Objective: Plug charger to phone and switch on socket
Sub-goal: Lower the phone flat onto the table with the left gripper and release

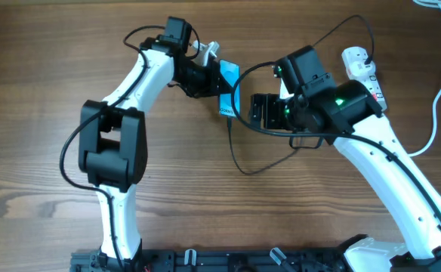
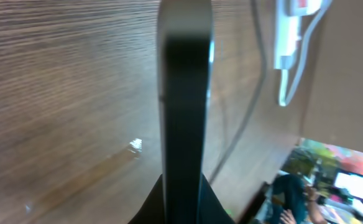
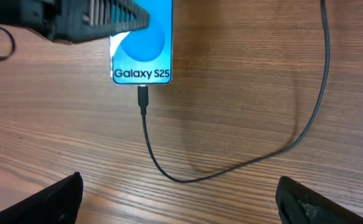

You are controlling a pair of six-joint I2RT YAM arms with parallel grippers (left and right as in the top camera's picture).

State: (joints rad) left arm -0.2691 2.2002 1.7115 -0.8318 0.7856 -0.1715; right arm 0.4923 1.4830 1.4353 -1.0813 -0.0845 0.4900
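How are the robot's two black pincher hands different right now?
The left gripper is shut, clamping the flat turquoise-screened phone; the right gripper is wide open and holds nothing. The left touches the phone; the right hovers apart, above the thin black cable. Both have black fingers.

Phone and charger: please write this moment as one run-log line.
left tool: shut on phone | right tool: open, empty | charger plug: at phone's bottom edge | socket: no tool on it

We are listing: phone (image 3: pixel 141 59), turquoise screen glowing, white lettered end meeting the black plug of the charger (image 3: pixel 143 99); white socket (image 1: pixel 359 64) lying well apart.
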